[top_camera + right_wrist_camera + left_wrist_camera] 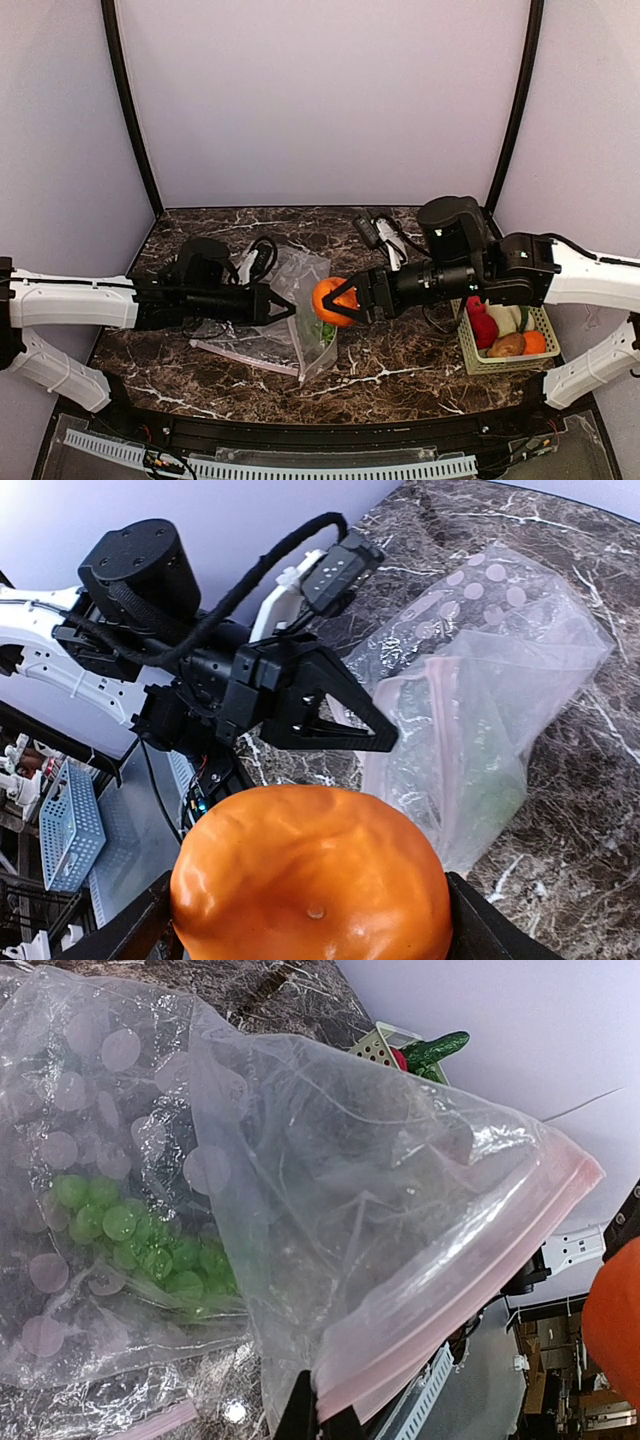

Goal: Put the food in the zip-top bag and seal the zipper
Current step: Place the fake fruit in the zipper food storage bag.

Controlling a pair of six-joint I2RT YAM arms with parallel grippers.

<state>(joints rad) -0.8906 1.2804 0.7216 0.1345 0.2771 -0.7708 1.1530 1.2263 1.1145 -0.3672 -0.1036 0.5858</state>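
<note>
The clear dotted zip-top bag (300, 290) lies mid-table with its mouth lifted toward the right. My left gripper (285, 308) is shut on the bag's pinkish zipper strip (470, 1280), holding the upper lip up; its tips show at the bottom of the left wrist view (320, 1422). Green grapes (140, 1245) lie inside the bag (330, 1160). My right gripper (345, 300) is shut on an orange toy fruit (328, 300), held just right of the bag's mouth. The orange fruit (310, 875) fills the right wrist view, with the bag (490, 710) beyond it.
A pale green slotted basket (480, 368) at the right holds a red apple (482, 325), white radish (505, 318), potato (506, 346) and another orange (534, 342). The bag's lower pink strip (240, 355) lies flat on the table. Black cables (385, 235) lie at the front.
</note>
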